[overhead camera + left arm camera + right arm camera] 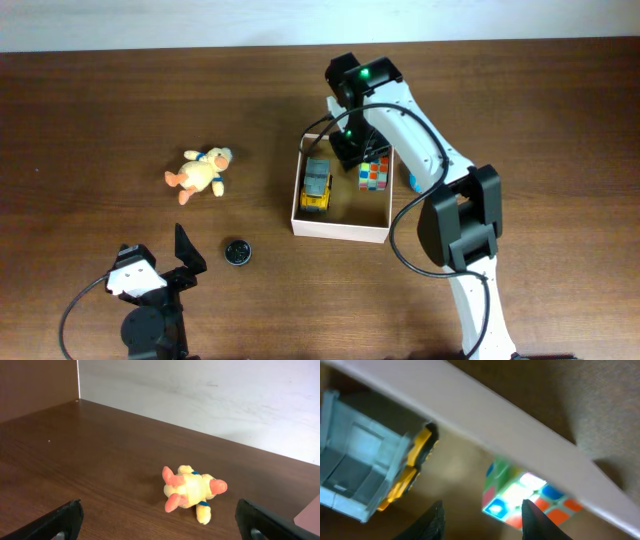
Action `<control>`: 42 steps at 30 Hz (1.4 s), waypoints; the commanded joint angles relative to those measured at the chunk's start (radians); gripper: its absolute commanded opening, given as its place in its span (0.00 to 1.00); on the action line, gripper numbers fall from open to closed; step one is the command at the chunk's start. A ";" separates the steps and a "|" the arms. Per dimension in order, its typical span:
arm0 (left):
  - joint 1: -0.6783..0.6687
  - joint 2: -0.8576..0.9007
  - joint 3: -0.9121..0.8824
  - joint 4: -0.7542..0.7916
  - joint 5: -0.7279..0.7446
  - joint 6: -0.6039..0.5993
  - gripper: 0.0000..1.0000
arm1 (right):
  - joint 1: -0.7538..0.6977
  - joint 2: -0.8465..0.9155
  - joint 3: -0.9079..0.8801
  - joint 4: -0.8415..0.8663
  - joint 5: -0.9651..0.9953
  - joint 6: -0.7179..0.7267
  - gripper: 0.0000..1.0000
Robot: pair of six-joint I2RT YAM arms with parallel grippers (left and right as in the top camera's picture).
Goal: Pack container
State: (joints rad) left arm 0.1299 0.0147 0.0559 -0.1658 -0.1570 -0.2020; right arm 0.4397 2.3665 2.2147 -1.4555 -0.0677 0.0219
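A truck (316, 187) and a cube (374, 175) are being kept side by side in the box (340, 232); the right gripper (352, 150) is being held above its far end. 1 plush (200, 175) is being left outside.

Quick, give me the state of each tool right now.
Left tool: open, empty, facing the plush toy.
Right tool: part shut, empty, over the container, by the puzzle cube.
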 commanded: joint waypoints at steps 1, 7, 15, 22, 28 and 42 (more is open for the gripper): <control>-0.005 -0.009 -0.007 0.004 0.007 0.016 0.99 | 0.024 -0.004 -0.004 -0.008 0.012 -0.006 0.45; -0.005 -0.009 -0.007 0.004 0.007 0.016 0.99 | 0.041 -0.004 -0.004 -0.006 0.008 -0.005 0.45; -0.005 -0.009 -0.007 0.004 0.007 0.016 0.99 | 0.055 -0.004 -0.004 0.005 -0.014 -0.006 0.45; -0.005 -0.009 -0.007 0.004 0.007 0.016 0.99 | 0.077 -0.004 -0.005 0.024 -0.026 -0.010 0.45; -0.005 -0.009 -0.007 0.004 0.007 0.016 0.99 | 0.078 -0.003 -0.041 0.057 -0.026 -0.033 0.45; -0.005 -0.009 -0.007 0.004 0.007 0.016 0.99 | 0.076 -0.004 -0.139 0.118 -0.026 -0.040 0.45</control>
State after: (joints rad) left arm 0.1299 0.0147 0.0559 -0.1658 -0.1570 -0.2020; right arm 0.5133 2.3661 2.0911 -1.3369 -0.0834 -0.0067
